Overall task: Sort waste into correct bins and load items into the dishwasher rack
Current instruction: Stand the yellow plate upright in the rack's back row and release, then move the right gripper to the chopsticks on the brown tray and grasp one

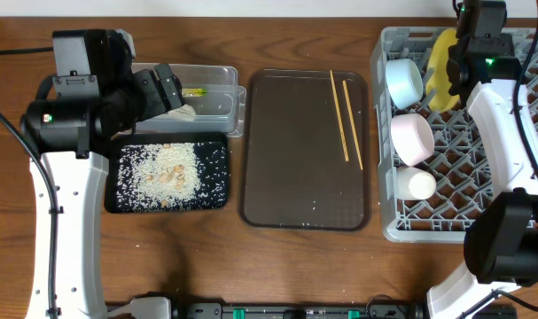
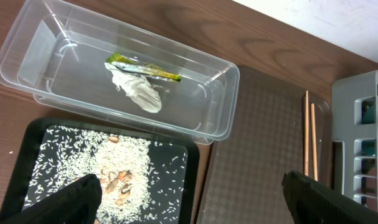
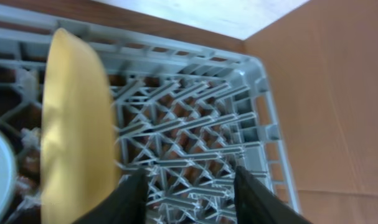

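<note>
My left gripper (image 1: 167, 89) (image 2: 195, 200) hangs open over the near edge of the clear tub (image 1: 217, 89) (image 2: 51, 50), which holds the green-and-yellow wrapper (image 2: 142, 70) and the crumpled napkin (image 2: 139, 93). Rice grains and pale scraps (image 1: 167, 170) (image 2: 123, 171) lie in the black tray (image 1: 217, 199) (image 2: 39, 143). Two chopsticks (image 1: 341, 115) (image 2: 309, 137) rest on the brown serving tray (image 1: 295, 168). In the grey rack (image 1: 455, 168) (image 3: 195, 118) are the light blue bowl (image 1: 403, 80), the pink bowl (image 1: 412, 137), the white cup (image 1: 415, 184) and the yellow plate (image 1: 441, 62) (image 3: 76, 124), standing on edge. My right gripper (image 1: 463, 71) (image 3: 190, 193) is open just right of the plate, with nothing between its fingers.
The brown serving tray lies between the bins and the rack. The rack's far right corner (image 3: 263, 68) borders a brown surface beyond the table. The right arm (image 1: 508, 133) stretches over the rack's right half.
</note>
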{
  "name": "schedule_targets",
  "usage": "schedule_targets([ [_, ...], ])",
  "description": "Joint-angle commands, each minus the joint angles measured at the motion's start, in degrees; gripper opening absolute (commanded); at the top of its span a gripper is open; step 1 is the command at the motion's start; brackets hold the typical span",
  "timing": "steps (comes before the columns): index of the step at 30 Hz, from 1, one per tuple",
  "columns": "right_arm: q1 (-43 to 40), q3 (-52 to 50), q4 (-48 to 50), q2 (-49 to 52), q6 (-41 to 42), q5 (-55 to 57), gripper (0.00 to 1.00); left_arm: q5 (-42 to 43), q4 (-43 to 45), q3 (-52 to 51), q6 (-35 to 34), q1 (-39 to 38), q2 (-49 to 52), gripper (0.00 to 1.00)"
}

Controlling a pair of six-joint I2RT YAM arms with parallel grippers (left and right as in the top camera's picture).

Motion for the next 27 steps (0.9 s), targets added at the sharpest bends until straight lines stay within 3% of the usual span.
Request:
schedule_targets([
  [1,1.2,0.3,-1.5,-0.9,4.9,-4.9,0.49,-0.5,-0.1,0.7,0.5,0.2,0.1,0.96],
  [6,1.2,1.2,-4.0,-6.8,6.9,-13.7,0.66,-0.5,-0.1,0.7,0.5,0.2,0.1,0.96],
  [7,1.2,1.2,-4.2,-8.4,7.6,-16.5,0.73,-0.5,-0.1,0.7,0.5,0.2,0.1,0.96],
  [8,1.2,1.2,-4.2,-10.1,8.3,-20.1,0.89,-0.6,-0.1,0.7,0.5,0.2,0.1,0.96],
  [9,1.2,1.2,-4.2,-11.6,9.0,-24.0,0.99,-0.5,-0.1,0.7,0.5,0.2,0.1,0.96],
  [13,1.2,1.2,-4.2,-16.9,12.4,-39.2,0.99,-0.5,-0.1,0.7,0.5,0.2,0.1,0.96],
  [18,2.0,1.2,-1.3,-17.9,23.5,-51.5,0.99,-0.5,-0.1,0.7,0.5,0.2,0.1,0.96],
  [27,20.3,1.2,-1.7,-6.1,30.4,-35.2,0.99,-0.5,-0.1,0.7,0.5,0.2,0.1,0.96],
])
